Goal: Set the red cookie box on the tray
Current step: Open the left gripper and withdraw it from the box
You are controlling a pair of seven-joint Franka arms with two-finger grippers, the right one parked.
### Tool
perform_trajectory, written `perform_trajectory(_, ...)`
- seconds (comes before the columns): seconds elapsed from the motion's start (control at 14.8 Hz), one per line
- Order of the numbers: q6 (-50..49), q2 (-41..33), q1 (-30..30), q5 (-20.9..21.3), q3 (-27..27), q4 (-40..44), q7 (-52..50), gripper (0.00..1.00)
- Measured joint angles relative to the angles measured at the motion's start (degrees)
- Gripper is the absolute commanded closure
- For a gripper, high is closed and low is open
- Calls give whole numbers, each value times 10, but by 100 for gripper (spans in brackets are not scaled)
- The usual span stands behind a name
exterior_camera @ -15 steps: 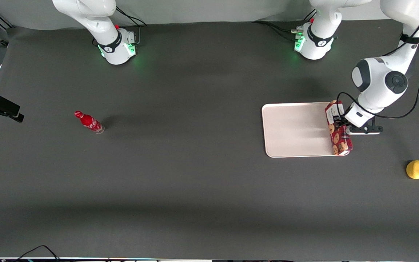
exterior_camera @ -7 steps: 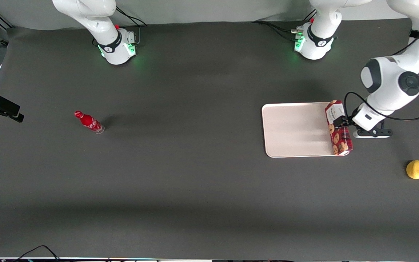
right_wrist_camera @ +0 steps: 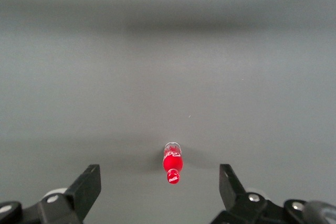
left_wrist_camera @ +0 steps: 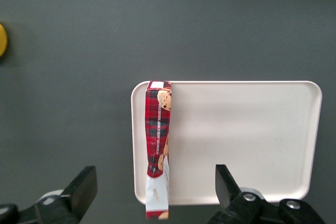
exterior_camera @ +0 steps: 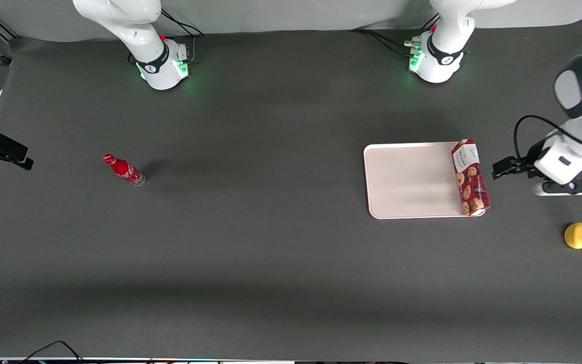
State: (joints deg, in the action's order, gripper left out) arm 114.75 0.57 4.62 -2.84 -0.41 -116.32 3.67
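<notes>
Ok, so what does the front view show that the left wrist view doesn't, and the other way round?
Only the front view shows the small red bottle toward the parked arm's end of the table, both arm bases, and the gripper from outside, hanging clear of the red cookie box, toward the working arm's end. Only the left wrist view shows the gripper's fingers spread wide, with nothing between them, and the box's narrow plaid side. Both show the box lying along one edge of the tray, one end reaching the rim, and the yellow fruit on the table.
</notes>
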Motion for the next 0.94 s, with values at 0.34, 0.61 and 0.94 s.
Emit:
perform_trajectory(0.34, -160, -31, -1, 26, -32, 134, -12, 0)
perform_trajectory(0.61, -232, -71, -1, 37, -53, 189, -16, 0)
perform_trajectory(0.94, -263, -91, 0, 37, -52, 225, -16, 0)
